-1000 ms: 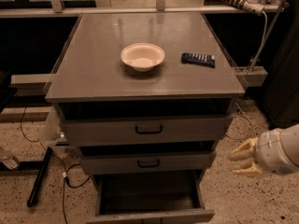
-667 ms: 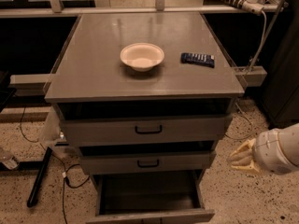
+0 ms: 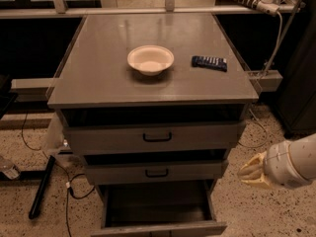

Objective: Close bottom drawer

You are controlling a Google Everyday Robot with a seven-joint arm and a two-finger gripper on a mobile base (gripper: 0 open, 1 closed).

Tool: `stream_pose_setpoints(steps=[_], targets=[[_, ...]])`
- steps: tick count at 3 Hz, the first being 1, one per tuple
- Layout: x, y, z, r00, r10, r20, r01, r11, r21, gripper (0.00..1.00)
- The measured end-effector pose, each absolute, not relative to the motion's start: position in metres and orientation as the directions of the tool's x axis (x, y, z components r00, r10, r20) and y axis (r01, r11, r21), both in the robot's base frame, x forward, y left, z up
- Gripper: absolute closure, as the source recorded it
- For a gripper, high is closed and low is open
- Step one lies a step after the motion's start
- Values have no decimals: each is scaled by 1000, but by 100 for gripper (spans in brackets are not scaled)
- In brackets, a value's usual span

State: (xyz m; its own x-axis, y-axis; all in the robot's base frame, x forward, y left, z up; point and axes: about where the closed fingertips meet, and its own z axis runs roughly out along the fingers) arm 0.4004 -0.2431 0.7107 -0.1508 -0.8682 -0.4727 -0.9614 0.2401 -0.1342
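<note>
Closing is not yet begun: the bottom drawer (image 3: 158,209) is left pulled out, below the gripper (image 3: 251,175) and untouched by it. The gripper is shut.

The bottom drawer (image 3: 163,228) at bottom centre looks like matt grey metal; the cabinet top (image 3: 108,78) is smooth, faintly sheened. The gripper (image 3: 248,173), lower right, looks like smooth cream plastic.

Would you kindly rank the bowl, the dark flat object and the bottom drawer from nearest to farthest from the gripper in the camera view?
From the gripper, low right:
1. Bottom drawer, open, below-left.
2. Dark flat object, tabletop right.
3. Bowl, tabletop centre.
</note>
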Motion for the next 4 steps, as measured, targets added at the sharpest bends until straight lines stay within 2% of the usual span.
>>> stream_pose_setpoints(steps=[1,3,4], targets=[[401,-241,656,-209,-837,-506,-953,291,-87,100],[404,-250,516,-276,-770,-576,-914,396,-92,100],[410,-254,457,-337,-725,-601,-898,439,-25,100]])
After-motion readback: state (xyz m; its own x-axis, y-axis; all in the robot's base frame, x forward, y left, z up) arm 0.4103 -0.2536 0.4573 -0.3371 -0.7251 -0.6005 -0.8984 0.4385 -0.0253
